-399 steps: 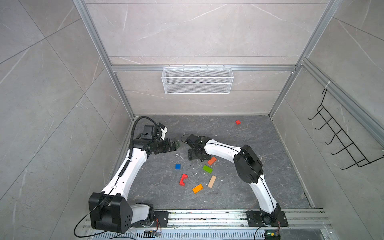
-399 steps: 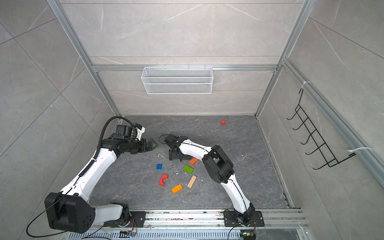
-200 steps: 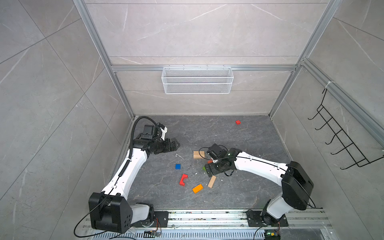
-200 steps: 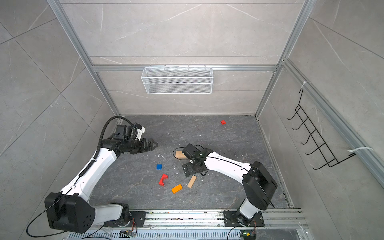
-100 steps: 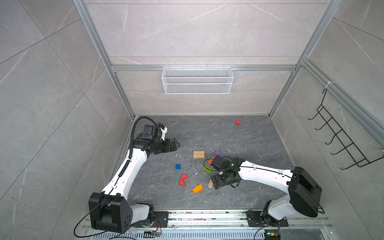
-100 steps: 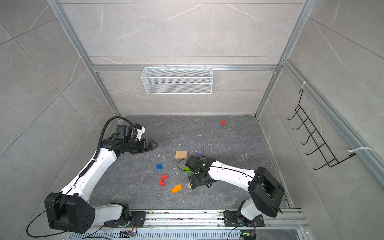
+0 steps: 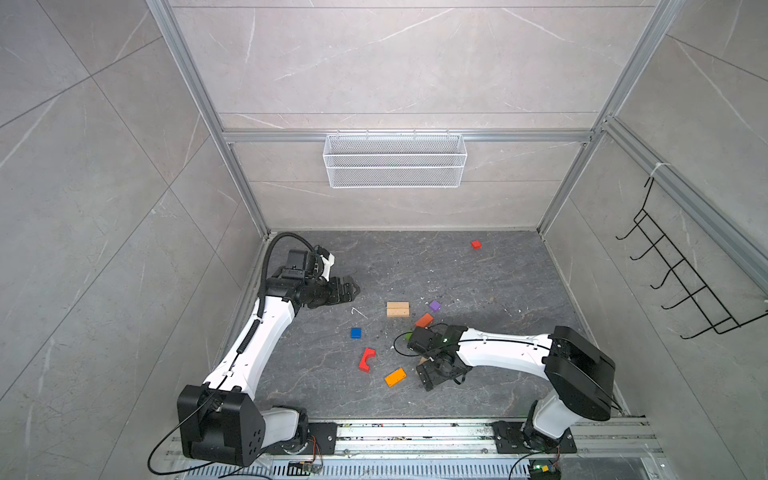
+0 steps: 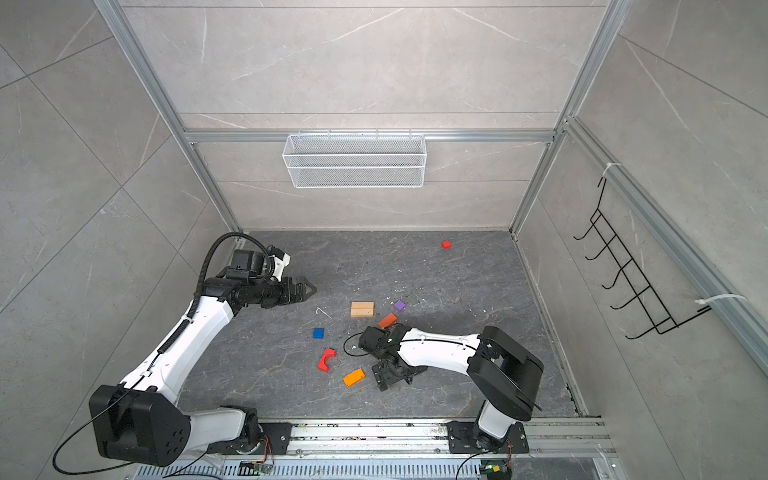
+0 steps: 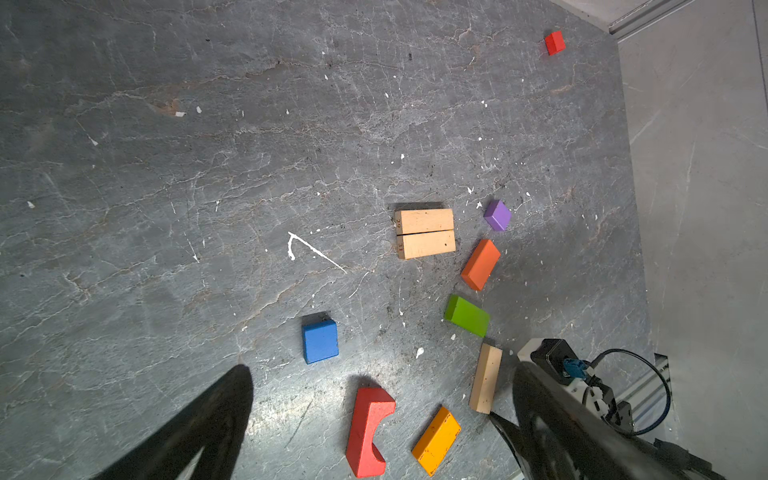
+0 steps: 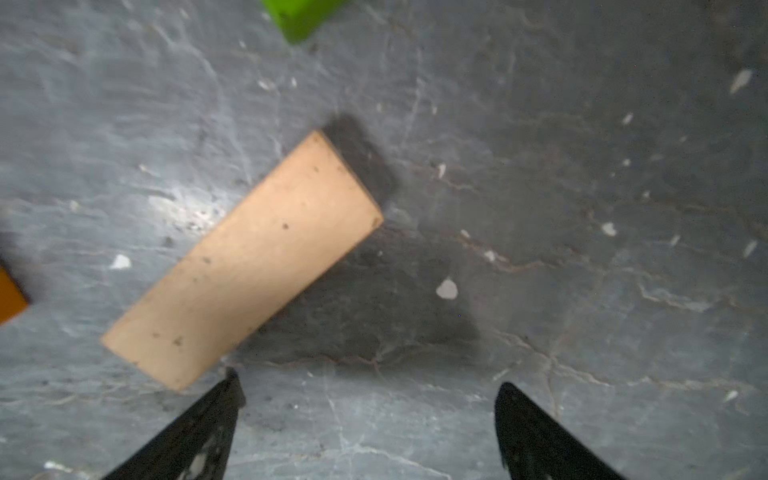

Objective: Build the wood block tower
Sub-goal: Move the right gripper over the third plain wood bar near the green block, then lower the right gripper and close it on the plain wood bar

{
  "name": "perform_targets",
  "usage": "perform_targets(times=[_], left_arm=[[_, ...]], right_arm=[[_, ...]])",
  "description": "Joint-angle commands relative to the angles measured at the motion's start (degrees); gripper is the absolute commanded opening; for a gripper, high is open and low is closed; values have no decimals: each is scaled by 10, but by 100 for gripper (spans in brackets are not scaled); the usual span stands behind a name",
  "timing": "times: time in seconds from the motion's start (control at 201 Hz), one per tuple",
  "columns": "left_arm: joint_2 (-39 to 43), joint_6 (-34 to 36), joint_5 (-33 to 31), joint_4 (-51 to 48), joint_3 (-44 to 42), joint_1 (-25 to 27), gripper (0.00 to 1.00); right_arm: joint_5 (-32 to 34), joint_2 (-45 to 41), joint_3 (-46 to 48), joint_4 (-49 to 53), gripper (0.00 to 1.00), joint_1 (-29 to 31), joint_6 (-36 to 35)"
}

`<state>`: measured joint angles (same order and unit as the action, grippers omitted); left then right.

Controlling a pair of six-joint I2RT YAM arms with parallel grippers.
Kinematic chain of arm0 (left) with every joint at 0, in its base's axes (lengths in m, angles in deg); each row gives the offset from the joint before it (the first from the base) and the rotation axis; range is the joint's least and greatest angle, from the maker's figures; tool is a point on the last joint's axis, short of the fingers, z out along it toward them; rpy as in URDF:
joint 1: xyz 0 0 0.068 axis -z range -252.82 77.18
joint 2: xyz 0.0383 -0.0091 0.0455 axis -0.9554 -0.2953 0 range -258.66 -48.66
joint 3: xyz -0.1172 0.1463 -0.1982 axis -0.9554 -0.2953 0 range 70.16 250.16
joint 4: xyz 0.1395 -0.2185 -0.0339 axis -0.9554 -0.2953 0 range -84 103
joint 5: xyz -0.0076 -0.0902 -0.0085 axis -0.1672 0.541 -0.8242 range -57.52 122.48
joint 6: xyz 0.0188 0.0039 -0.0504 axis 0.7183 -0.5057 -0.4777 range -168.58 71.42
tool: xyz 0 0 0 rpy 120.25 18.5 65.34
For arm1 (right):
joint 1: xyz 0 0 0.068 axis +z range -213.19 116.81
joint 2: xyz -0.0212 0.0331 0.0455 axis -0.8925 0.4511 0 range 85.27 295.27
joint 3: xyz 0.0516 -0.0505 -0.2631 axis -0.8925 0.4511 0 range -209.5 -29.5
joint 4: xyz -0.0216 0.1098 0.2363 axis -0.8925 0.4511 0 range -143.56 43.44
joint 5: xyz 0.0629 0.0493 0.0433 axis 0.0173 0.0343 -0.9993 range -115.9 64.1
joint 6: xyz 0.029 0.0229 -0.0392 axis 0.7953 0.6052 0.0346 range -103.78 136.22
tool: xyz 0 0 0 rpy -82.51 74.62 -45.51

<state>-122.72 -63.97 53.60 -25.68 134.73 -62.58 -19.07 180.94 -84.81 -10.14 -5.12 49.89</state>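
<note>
Right gripper hovers spread wide, empty, just beside a lone tan bar; the tower's blocks lie scattered flat (all in one layer); two tan bars touch side by side mid-floor; left gripper gapes empty beyond; red cube sits farthest.

In the left wrist view, the two tan wooden blocks lying side by side each carry a small dark number on one end, seemingly 20 and 31, hardly readable.

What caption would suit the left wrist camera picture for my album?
Open left gripper above loose coloured blocks; two tan bars lie side by side, no tower yet.
</note>
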Motion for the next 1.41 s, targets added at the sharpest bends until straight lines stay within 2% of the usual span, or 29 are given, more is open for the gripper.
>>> perform_targets(times=[0.0,0.319,0.538,0.682,0.911,1.404], left_arm=[[9,2,3,3,2,-2,100],[12,3,-2,3,3,-2,100],[11,3,-1,3,3,-2,100],[8,3,0,2,3,-2,100],[9,3,0,2,3,-2,100],[6,3,-2,1,3,-3,100]], right_arm=[[14,20,-22,-22,97,4,6],[-10,60,-64,-39,97,4,-5],[-23,32,-54,-44,98,4,38],[-16,44,-63,-53,99,4,73],[-1,77,-75,-68,99,4,50],[-9,75,-47,-117,95,-14,0]])
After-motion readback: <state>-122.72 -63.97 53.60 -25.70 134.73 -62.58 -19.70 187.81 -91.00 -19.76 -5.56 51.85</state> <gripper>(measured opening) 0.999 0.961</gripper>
